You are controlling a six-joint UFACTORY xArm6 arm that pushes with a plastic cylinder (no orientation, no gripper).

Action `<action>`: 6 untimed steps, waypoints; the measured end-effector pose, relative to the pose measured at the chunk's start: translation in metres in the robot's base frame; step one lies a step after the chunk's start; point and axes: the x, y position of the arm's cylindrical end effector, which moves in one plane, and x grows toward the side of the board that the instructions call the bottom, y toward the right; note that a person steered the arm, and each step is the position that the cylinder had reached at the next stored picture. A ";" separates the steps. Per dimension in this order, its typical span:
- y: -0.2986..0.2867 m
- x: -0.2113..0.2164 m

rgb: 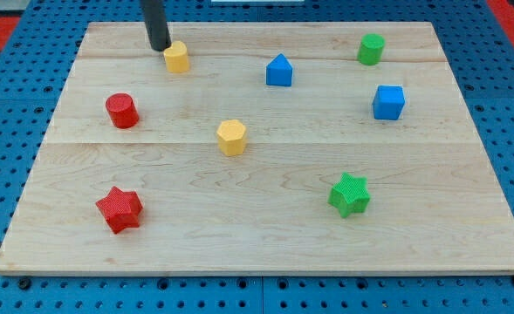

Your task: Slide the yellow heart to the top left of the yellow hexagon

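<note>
In the camera view our tip [160, 47] sat right against the yellow heart [177, 57], on its upper left, near the surface's [265, 231] top edge. The yellow hexagon [231, 137] was well apart, lower right of the heart. No hand on this rig, just a rod.

looks like a robotics lab bench: a pale wooden board [265, 235] sits on blue perforated mats [510, 105], with red ones [3, 22] off past my tip [159, 47].
</note>
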 end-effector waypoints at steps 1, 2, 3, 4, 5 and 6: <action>0.019 0.015; 0.040 0.070; 0.092 0.071; 0.091 0.086; 0.060 0.108; 0.079 0.109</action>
